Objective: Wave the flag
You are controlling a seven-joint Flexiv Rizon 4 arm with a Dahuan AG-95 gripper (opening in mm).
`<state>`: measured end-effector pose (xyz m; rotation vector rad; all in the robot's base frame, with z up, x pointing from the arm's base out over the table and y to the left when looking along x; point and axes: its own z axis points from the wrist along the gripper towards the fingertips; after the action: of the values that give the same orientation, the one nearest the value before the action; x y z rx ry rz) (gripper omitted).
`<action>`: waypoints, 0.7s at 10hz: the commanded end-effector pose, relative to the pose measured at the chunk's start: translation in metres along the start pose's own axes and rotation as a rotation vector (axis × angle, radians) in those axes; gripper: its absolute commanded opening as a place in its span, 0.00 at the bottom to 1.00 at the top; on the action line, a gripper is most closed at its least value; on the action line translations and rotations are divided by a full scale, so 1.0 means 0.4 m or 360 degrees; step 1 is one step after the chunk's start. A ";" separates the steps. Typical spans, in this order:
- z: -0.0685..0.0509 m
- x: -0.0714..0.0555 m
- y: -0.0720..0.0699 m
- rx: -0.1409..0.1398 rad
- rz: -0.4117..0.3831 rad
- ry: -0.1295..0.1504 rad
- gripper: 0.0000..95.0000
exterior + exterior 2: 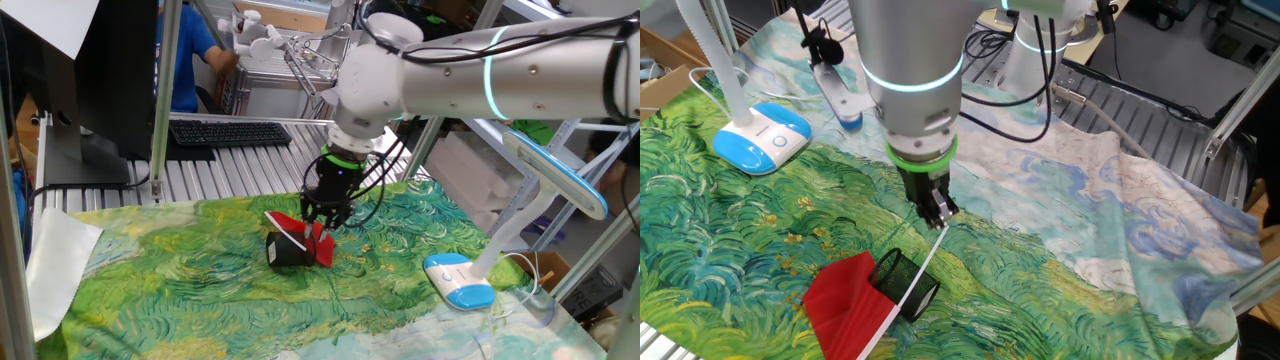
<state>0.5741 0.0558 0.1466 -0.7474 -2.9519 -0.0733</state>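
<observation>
The flag's red cloth (845, 305) lies low over the green patterned tablecloth, next to the dark mesh cup (905, 282) that lies on its side. The thin pale stick (925, 260) runs from the cloth up across the cup to my gripper (937, 215), which is shut on the stick's upper end. In one fixed view the gripper (326, 222) hangs just above the red flag (300, 232) and the mesh cup (288, 250).
A white and blue desk lamp base (762, 137) stands on the cloth; it shows in both fixed views (458, 280). A keyboard (228, 131) lies on the metal table behind. A person in blue (185, 50) sits beyond.
</observation>
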 end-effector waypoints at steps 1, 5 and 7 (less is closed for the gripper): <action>0.010 0.007 0.008 0.0000 -0.0012 0.0003 0.40; 0.023 0.035 0.035 0.0011 -0.0077 0.0020 0.20; 0.040 0.037 0.038 0.0022 -0.0107 0.0019 0.20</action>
<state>0.5671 0.0774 0.1313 -0.6440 -2.9628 -0.0608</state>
